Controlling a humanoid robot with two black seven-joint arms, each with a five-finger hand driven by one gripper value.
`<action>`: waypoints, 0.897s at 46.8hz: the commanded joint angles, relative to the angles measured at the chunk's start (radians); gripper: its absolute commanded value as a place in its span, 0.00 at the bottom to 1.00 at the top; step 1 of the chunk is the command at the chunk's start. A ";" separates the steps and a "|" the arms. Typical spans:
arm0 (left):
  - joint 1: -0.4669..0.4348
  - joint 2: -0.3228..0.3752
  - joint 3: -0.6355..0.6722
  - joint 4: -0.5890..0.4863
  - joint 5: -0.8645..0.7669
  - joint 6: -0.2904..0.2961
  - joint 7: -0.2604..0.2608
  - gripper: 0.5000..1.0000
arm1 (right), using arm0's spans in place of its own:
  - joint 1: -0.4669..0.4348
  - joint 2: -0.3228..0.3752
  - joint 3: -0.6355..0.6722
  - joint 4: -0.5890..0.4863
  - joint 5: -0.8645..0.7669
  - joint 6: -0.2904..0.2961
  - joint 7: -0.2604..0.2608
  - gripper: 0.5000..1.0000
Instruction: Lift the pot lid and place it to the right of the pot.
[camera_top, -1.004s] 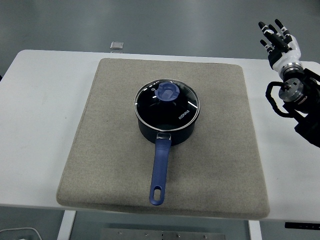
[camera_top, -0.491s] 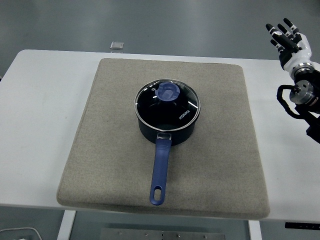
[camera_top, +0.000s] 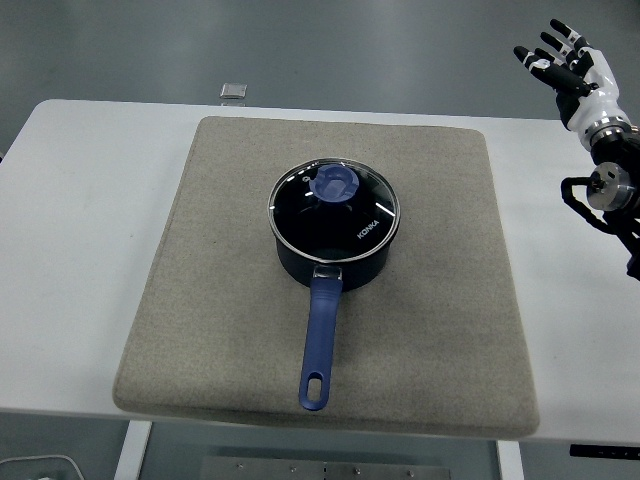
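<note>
Right hand (camera_top: 572, 72) spread, seemingly empty.

Compared with one second earlier, the right hand (camera_top: 572, 70) sits higher and farther right, close to the picture's top right corner and beyond the bench's far right corner. Its fingers (camera_top: 548, 45) remain spread and empty. More of the forearm now lies outside the right edge.

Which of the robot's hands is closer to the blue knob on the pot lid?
The right hand, raised open at the table's far right corner, well away from the knob. The left hand isn't in view.
</note>
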 joint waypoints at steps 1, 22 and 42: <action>0.001 0.000 0.000 0.000 0.000 0.000 0.000 1.00 | 0.012 -0.008 -0.003 0.004 -0.085 0.018 0.006 0.80; 0.000 0.000 0.000 0.000 0.000 0.002 0.000 1.00 | 0.116 -0.121 -0.006 0.018 -0.398 0.291 0.132 0.80; 0.000 0.000 0.000 0.000 0.000 0.000 0.001 1.00 | 0.205 -0.204 -0.004 0.217 -0.675 0.455 0.215 0.80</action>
